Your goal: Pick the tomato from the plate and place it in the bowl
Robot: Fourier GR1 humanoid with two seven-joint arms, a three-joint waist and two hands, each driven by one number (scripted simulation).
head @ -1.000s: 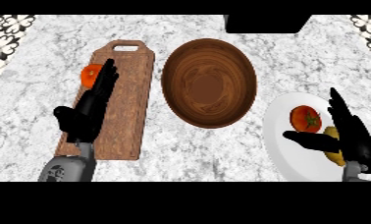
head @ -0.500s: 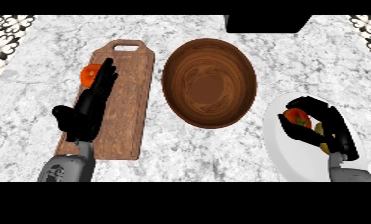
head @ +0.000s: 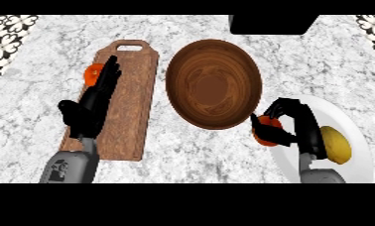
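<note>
My right hand (head: pixel 296 123) is curled round the red tomato (head: pixel 267 131), holding it at the left rim of the white plate (head: pixel 350 126), just right of the bowl. The brown wooden bowl (head: pixel 214 84) stands in the middle of the counter with nothing inside. My left hand (head: pixel 92 105) rests open over the left side of the wooden cutting board (head: pixel 132 106), fingers pointing up.
A yellow, potato-like item (head: pixel 336 144) lies on the plate behind my right hand. An orange-red object (head: pixel 93 73) peeks out from behind my left fingers at the board's left edge. A black box (head: pixel 273 24) sits at the counter's far edge.
My right hand closed on the tomato and carried it left, from the plate's middle to its left rim near the bowl. The left hand stayed still.
</note>
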